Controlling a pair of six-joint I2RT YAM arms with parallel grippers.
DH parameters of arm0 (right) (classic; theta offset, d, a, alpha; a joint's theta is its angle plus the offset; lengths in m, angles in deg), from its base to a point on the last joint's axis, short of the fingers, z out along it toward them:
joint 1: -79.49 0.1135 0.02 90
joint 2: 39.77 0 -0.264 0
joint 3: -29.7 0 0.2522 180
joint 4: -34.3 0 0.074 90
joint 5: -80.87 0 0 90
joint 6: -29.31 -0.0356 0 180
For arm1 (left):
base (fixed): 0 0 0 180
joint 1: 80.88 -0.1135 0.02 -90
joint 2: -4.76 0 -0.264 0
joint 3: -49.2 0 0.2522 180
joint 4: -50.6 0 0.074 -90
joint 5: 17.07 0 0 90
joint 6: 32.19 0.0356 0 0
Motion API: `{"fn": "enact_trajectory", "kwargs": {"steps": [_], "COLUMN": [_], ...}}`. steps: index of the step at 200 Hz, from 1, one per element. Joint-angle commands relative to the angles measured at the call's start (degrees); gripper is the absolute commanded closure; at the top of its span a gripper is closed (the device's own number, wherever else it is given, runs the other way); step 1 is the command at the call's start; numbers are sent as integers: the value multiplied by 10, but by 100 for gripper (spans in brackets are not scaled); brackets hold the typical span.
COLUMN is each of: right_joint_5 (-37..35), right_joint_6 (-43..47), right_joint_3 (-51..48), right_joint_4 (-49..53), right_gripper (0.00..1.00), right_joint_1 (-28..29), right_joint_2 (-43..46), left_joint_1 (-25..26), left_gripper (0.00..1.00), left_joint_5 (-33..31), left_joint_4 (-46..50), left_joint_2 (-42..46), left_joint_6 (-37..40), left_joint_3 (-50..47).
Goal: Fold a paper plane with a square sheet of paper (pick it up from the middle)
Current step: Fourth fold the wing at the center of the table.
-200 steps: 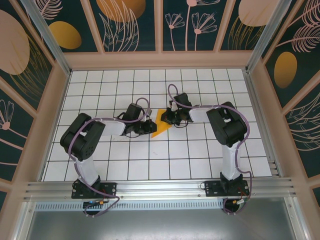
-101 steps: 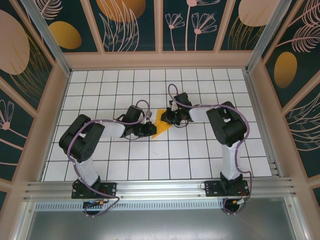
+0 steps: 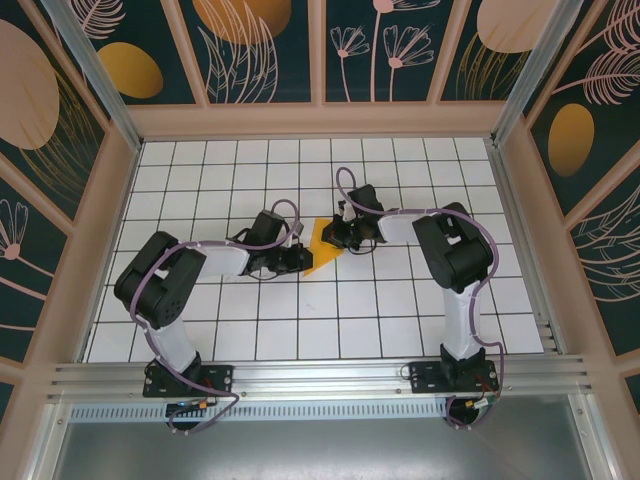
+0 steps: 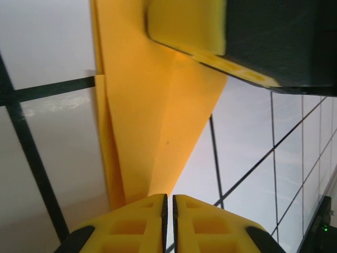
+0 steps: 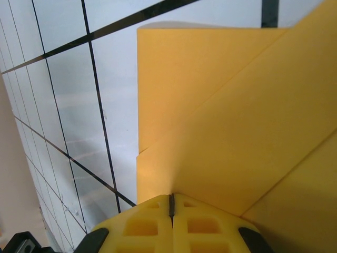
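Pinching the folded paper sheet (image 4: 152, 105) with right claw (image 5: 171, 203) closed on it and left claw slightly open, I fear opposing pulls could tear the crease.

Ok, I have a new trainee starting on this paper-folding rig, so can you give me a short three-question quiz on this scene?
1. True or false: the paper lies as a flat, unfolded square.
2. The right tool is: A wide open; B shut; C clamped round a cable.
3. Fill in: the paper lies ___ the left tool and the right tool.
Key: 1 false, it is folded to a point; 2 B; 3 between.
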Motion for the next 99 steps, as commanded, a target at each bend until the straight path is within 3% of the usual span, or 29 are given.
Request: {"fn": "enact_trajectory", "kwargs": {"steps": [1, 99], "right_joint_5": [-91, -93], "right_joint_6": [8, 4], "right_joint_3": [-23, -27], "right_joint_4": [78, 78], "right_gripper": [100, 100], "right_joint_1": [2, 1], "right_joint_2": [-74, -78], "left_joint_1": [7, 12], "left_gripper": [84, 86], "left_joint_5": [22, -35], "left_joint_4": [12, 39], "left_joint_2": [15, -16], "left_joint_6": [-7, -2], "left_joint_3": [-7, -23]}}
